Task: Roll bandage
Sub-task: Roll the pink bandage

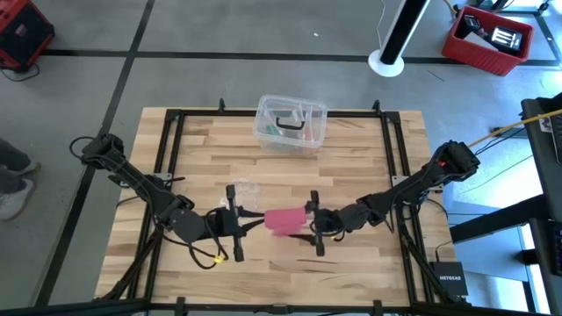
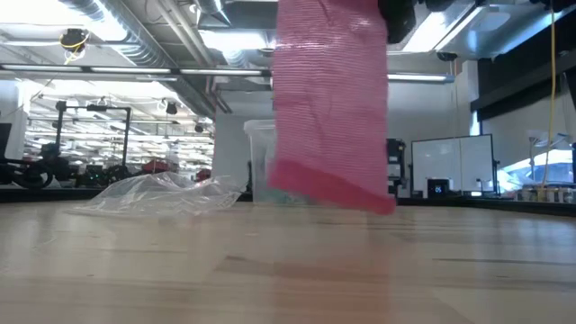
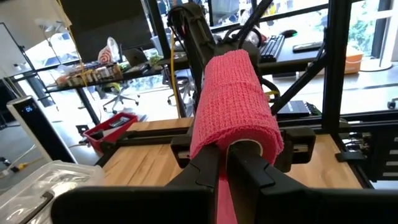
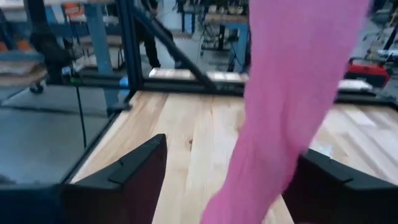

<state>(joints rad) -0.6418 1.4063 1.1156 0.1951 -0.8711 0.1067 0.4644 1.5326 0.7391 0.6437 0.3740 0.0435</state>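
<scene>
Grey workshop floor surrounds a pale wooden table (image 1: 281, 263) edged by a black metal frame, with a red crate (image 1: 488, 39) on the floor beyond the far right corner and shelving and ceiling ducts visible across the room in the low view.

Two dark arms reach in from opposite sides and meet near the table's middle, towards the front edge. The left gripper (image 1: 243, 223) has its jaws pressed together on one end of the bandage (image 1: 283, 219); its wrist view shows the two dark fingers (image 3: 208, 171) pinching the pinkish-red fabric, which is wound into a thick roll (image 3: 235, 106) just ahead of them. The right gripper (image 1: 309, 225) faces it from the other side with jaws spread wide; in its wrist view the fingers (image 4: 134, 171) stand well apart and the pink strip (image 4: 292, 106) hangs between them, whether touching either finger cannot be told.

A clear plastic box (image 1: 291, 123) sits near the table's far edge, holding a few small items. A crumpled clear wrapper (image 1: 244, 191) lies just behind the left gripper.

From table height, the bandage (image 2: 331, 99) hangs as a broad ribbed band, its lower edge clear of the wood, with the wrapper (image 2: 162, 193) off to one side.
</scene>
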